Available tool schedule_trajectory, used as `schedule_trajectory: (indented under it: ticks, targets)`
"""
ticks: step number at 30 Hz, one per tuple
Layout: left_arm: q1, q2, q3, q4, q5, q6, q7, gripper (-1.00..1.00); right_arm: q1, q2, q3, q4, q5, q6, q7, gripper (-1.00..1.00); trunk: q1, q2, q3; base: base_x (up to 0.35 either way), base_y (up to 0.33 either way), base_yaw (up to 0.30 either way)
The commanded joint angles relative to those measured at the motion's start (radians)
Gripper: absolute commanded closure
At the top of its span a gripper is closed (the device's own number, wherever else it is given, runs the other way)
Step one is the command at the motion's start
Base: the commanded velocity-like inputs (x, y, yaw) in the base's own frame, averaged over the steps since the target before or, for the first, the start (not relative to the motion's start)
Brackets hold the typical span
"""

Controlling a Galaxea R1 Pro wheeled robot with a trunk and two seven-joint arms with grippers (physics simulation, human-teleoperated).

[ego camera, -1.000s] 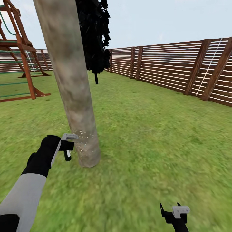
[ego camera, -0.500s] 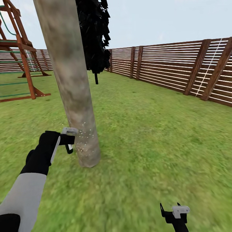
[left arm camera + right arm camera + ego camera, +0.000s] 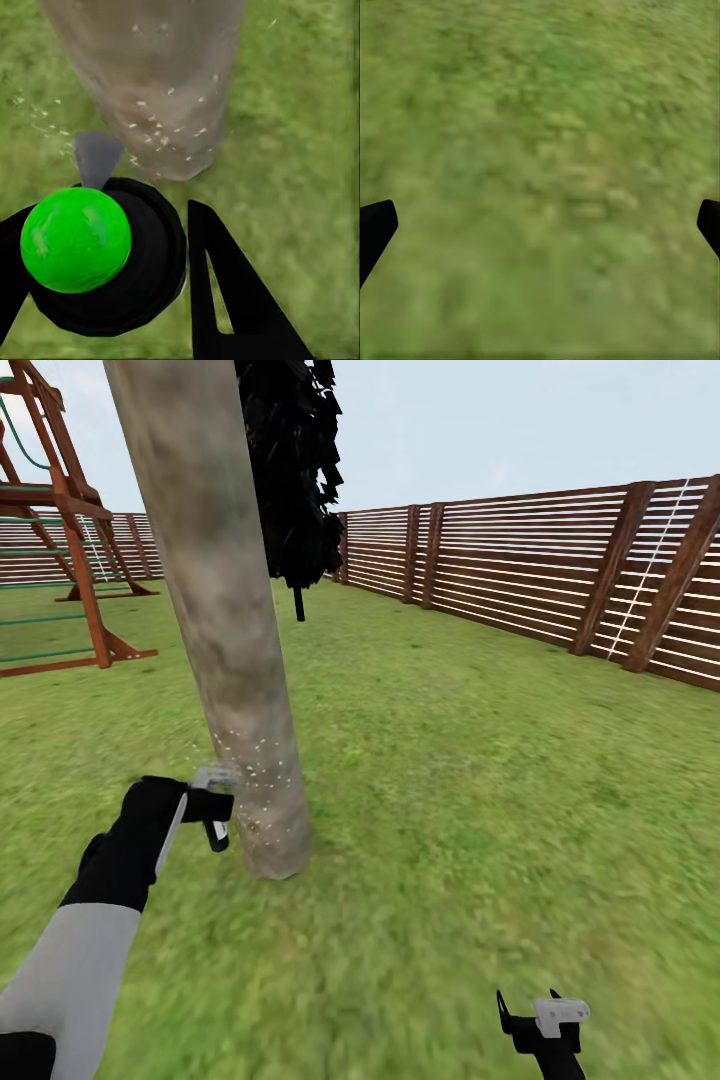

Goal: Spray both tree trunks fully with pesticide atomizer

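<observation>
A thick, mottled grey-brown tree trunk (image 3: 225, 630) rises from the grass at the left of the head view. My left gripper (image 3: 213, 808) is held close to its lower part, shut on the pesticide atomizer (image 3: 146, 262). The left wrist view shows the atomizer as a black round body with a bright green ball (image 3: 75, 240) on it and a grey nozzle (image 3: 96, 156) aimed at the trunk (image 3: 150, 67). Tiny white pesticide specks (image 3: 250, 755) dot the bark just above the gripper. My right gripper (image 3: 540, 1015) hangs open over bare grass at the bottom right, nothing between its fingertips (image 3: 375, 229).
Behind the trunk stands a dark leafy crown (image 3: 295, 470) on a thin stem. A wooden play frame (image 3: 70, 520) is at the far left. A brown slatted fence (image 3: 560, 575) runs along the back and right. Open lawn (image 3: 460, 790) lies to the right.
My left gripper with the atomizer rose a little beside the trunk, then sank slightly. The white specks now reach higher up the bark. The right arm has not moved.
</observation>
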Motion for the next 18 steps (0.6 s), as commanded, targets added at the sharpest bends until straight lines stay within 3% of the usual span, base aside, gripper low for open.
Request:
schedule_trajectory:
  ticks: [1, 5, 6, 9, 11, 13, 15, 18]
  targets:
    - [0.009, -0.013, -0.001, 0.040, -0.007, -0.007, 0.000, 1.00, 0.000, 0.000, 0.000, 0.000, 0.000, 0.000, 0.000, -1.00, 0.000, 0.000, 0.000, 0.000, 0.000, 0.000]
    - [0.026, -0.075, -0.001, 0.145, -0.012, -0.017, 0.008, 1.00, 0.000, 0.000, 0.000, 0.000, 0.000, 0.000, 0.000, -1.00, 0.000, 0.000, 0.000, 0.000, 0.000, 0.000]
    - [0.027, -0.074, 0.000, 0.184, -0.014, -0.022, 0.008, 1.00, 0.000, 0.000, 0.000, 0.000, 0.000, 0.000, 0.000, -1.00, 0.000, 0.000, 0.000, 0.000, 0.000, 0.000]
    - [0.033, -0.041, 0.008, 0.271, -0.015, -0.065, 0.012, 1.00, 0.000, 0.000, 0.000, 0.000, 0.000, 0.000, 0.000, -1.00, 0.000, 0.000, 0.000, 0.000, 0.000, 0.000]
    - [0.044, 0.010, 0.009, 0.353, -0.015, -0.151, 0.021, 1.00, 0.000, 0.000, 0.000, 0.000, 0.000, 0.000, 0.000, -1.00, 0.000, 0.000, 0.000, 0.000, 0.000, 0.000]
    - [0.056, 0.015, 0.010, 0.423, -0.014, -0.227, 0.042, 1.00, 0.000, 0.000, 0.000, 0.000, 0.000, 0.000, 0.000, -1.00, 0.000, 0.000, 0.000, 0.000, 0.000, 0.000]
    - [0.061, -0.003, 0.009, 0.527, -0.004, -0.339, 0.096, 1.00, 0.000, 0.000, 0.000, 0.000, 0.000, 0.000, 0.000, -1.00, 0.000, 0.000, 0.000, 0.000, 0.000, 0.000]
    - [0.063, -0.070, 0.011, 0.588, -0.006, -0.380, 0.140, 1.00, 0.000, 0.000, 0.000, 0.001, 0.000, 0.000, 0.000, -1.00, 0.000, 0.000, 0.000, 0.000, 0.000, 0.000]
